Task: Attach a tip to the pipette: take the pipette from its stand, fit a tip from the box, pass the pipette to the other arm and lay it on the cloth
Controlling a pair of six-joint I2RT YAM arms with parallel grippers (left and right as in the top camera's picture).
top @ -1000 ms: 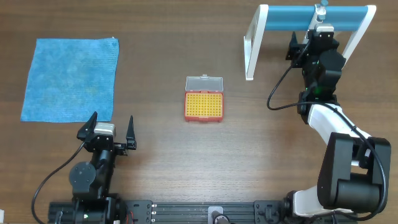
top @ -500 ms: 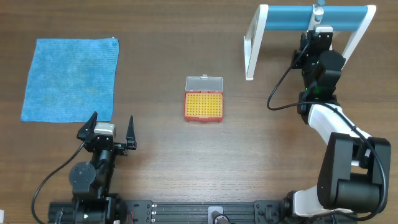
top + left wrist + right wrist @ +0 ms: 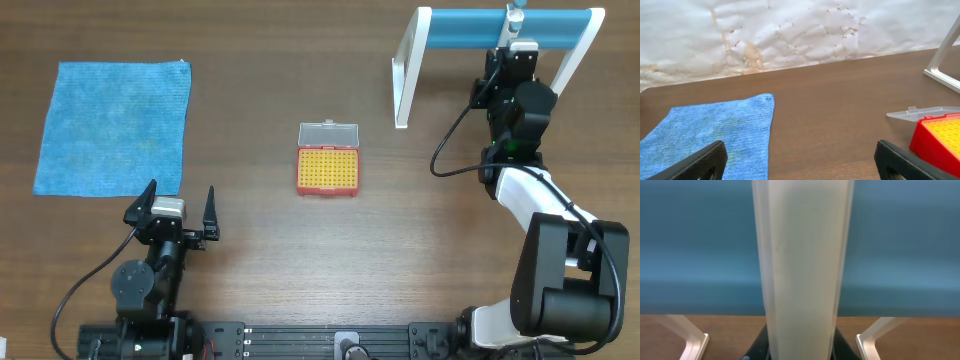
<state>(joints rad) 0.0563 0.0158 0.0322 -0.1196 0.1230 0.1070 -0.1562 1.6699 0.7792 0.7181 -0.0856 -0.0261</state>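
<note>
The pipette [image 3: 802, 265] hangs upright on its stand [image 3: 460, 27] — long axis vertical

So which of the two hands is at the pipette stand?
The right hand, up at the stand's blue bar with the white pipette right before it. The left hand is open near the blue cloth.

Left: cloth [image 3: 112, 128]; centre: tip box [image 3: 328, 170]; right, far edge: stand [image 3: 455, 28], pipette [image 3: 802, 255] on it.
</note>
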